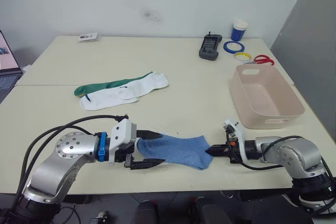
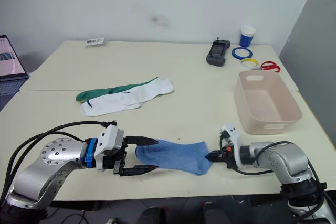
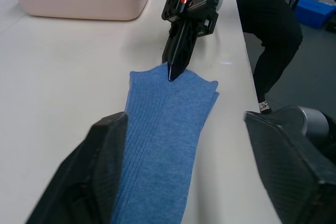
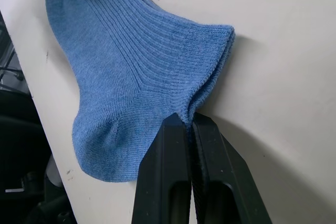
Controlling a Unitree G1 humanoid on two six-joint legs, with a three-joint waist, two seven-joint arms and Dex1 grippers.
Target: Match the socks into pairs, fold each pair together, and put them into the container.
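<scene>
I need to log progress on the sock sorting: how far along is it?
Early. Done: nothing; the pink container holds no socks. In hand: the blue socks lie stacked at the table's near edge, the right claw pinching one end, the left claw open around the other. Left: folding these, then the white socks and green sock.

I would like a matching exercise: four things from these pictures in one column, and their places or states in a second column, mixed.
1. light blue fabric sock
2. pale pink plastic bin
3. left claw
4. white fabric sock

a. open around one sock end
b. empty, on the robot's right
c. pinched by the right claw
d. beside a dark green fabric sock

Pairs: 1-c, 2-b, 3-a, 4-d
</scene>
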